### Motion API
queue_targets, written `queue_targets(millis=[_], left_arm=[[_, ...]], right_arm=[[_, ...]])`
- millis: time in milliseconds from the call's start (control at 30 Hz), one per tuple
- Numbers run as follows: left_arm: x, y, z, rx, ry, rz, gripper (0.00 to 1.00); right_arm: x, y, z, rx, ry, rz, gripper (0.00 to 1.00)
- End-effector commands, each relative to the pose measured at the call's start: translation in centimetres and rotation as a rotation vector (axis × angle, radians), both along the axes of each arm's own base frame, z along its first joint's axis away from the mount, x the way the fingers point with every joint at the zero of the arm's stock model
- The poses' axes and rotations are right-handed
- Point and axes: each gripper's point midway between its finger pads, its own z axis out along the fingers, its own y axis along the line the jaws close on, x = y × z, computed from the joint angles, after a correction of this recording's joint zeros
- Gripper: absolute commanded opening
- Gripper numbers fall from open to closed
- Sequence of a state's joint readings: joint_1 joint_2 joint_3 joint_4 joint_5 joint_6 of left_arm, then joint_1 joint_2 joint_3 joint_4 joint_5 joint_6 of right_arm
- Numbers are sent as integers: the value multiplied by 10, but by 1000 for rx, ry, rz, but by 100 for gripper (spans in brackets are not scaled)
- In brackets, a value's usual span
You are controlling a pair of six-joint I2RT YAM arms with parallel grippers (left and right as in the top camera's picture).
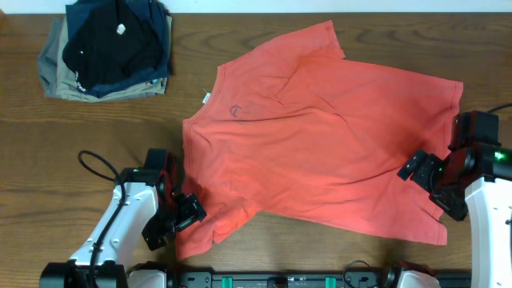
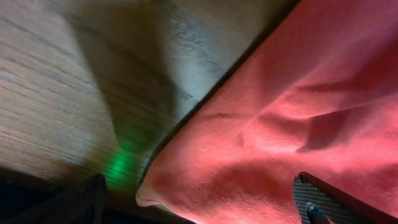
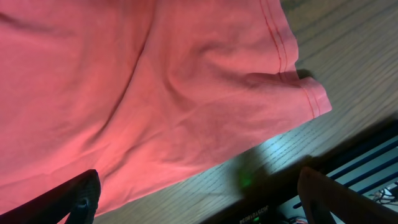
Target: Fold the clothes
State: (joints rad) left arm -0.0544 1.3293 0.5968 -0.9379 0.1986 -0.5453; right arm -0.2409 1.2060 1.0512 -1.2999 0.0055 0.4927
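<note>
Down at the near edge, the left gripper (image 1: 182,218) hangs low over the near-left corner of the T-shirt (image 1: 320,136), jaws spread wide and nothing between them. Its wrist view shows the shirt's rolled edge lying between the dark fingers (image 2: 336,202), with a green glow (image 2: 118,165) on the wood just beside the cloth. The right gripper (image 1: 432,188) sits at the shirt's near-right corner, jaws just as wide and empty, with the stitched hem corner (image 3: 311,93) flat on the table (image 1: 80,136). The coral shirt lies spread out, slanted and wrinkled, a small white tag (image 1: 206,98) at its left edge. Beyond its far-left side, well apart, is a stack of folded garments (image 1: 108,48), dark and khaki.
</note>
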Motion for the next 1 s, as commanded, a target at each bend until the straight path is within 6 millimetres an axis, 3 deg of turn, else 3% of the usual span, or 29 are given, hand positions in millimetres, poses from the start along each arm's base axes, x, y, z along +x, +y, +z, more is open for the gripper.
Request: queue_targets(millis=[0, 367, 833, 967], left_arm=[[-1, 4, 0, 28, -5, 8, 95], [4, -9, -1, -36, -10, 99, 96], [-21, -10, -27, -9, 50, 286, 94], [-23, -11, -30, -14, 55, 289, 44]], right_arm=[[0, 6, 2, 20, -18, 22, 99], [4, 12, 3, 55, -34, 28, 99], [4, 12, 2, 55, -33, 35, 99], [4, 12, 2, 54, -33, 34, 99]])
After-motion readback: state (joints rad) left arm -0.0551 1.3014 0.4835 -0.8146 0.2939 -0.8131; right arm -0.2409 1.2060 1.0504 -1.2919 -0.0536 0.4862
